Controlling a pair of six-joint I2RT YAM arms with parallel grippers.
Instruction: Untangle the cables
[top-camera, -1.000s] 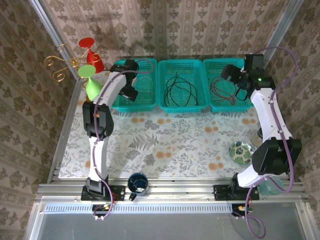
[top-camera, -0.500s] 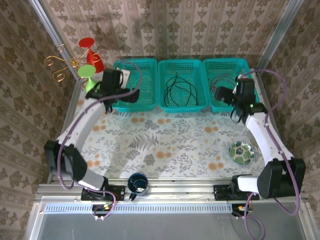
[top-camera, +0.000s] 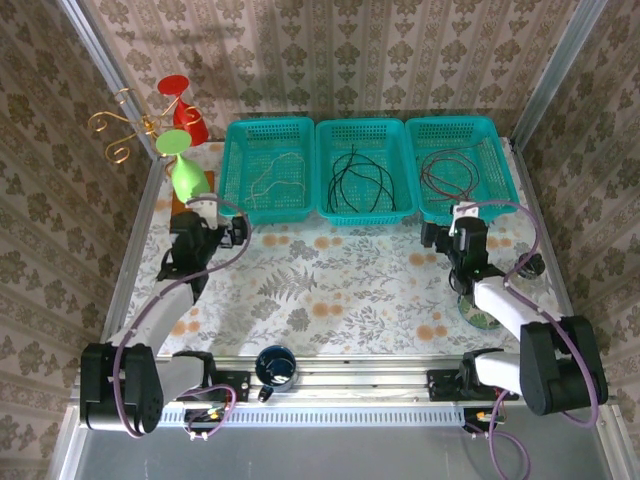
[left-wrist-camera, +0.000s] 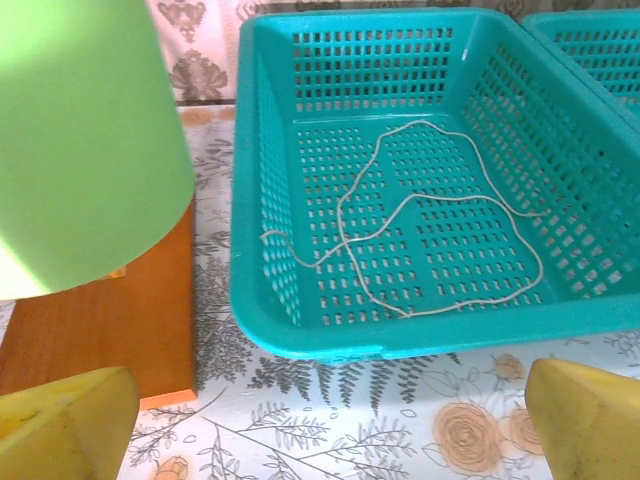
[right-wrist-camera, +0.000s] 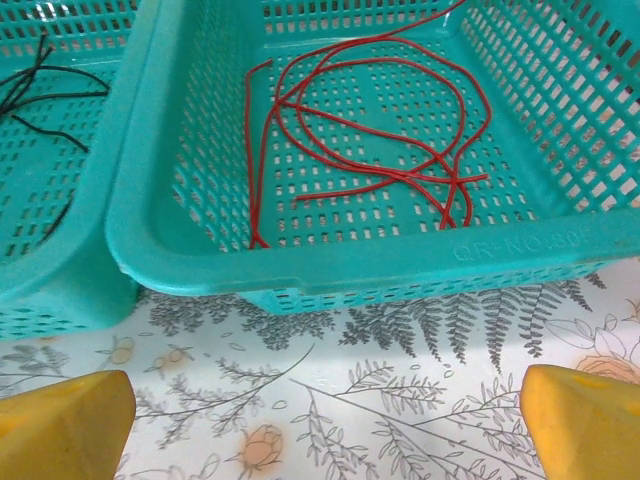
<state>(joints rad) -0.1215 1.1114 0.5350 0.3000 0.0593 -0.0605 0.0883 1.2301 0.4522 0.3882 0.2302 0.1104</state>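
Above the floral tablecloth (top-camera: 330, 290), the left hand (left-wrist-camera: 325, 430) and right hand (right-wrist-camera: 320, 425) gape wide, holding nothing.

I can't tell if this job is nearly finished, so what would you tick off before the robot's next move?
1. Beige cable alone in left basket: ok.
2. Black cable alone in middle basket: ok.
3. Red cable alone in right basket: ok.
4. Left fingers open, holding nothing, short of the basket: ok.
5. Right fingers open, holding nothing, short of the basket: ok.
6. No cable knotted on itself: cannot tell; each crosses over itself in loops.
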